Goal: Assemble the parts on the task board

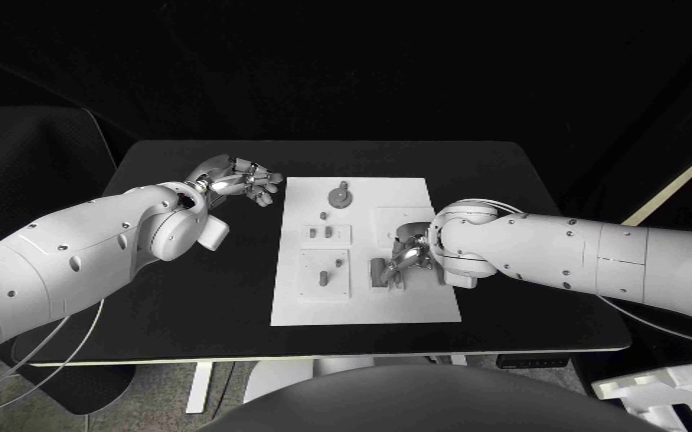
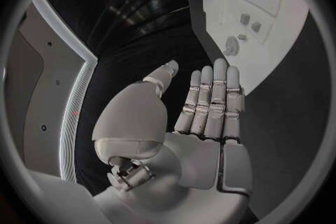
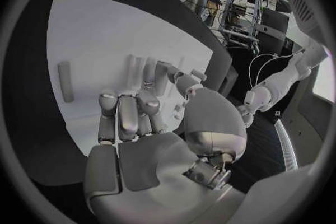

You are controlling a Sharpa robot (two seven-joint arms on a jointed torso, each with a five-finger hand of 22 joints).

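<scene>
Left robot hand (image 1: 242,180): hovers over the black bench (image 1: 202,282), just off the far left corner of the task board (image 1: 368,307). In its wrist view the fingers (image 2: 210,103) lie straight and side by side, the thumb stands apart, and nothing is in the palm.

Right robot hand (image 1: 404,262): sits low over the near right part of the task board, fingers pointing down and toward the board's middle. In its wrist view the fingers (image 3: 126,115) are curled in over the white plate; whether they have hold of a part I cannot tell.

Task board: white plate in the middle of the bench, between the two robot hands; its far left corner is just beside the left robot hand, and its near right area lies under the right robot hand.

Round part (image 1: 340,196): a grey disc-shaped piece on the far half of the board, near the left robot hand but clear of it; it also shows in the left wrist view (image 2: 231,45).

Small parts (image 1: 326,233): a few short grey pieces on the left half of the board, between the two robot hands and touching neither.

Lower left parts (image 1: 323,274): small grey pieces on the near left square of the board, well left of the right robot hand's fingertips.

Long part (image 3: 64,82): a slim grey bar lying flat on the board, apart from the right robot hand's fingers.
</scene>
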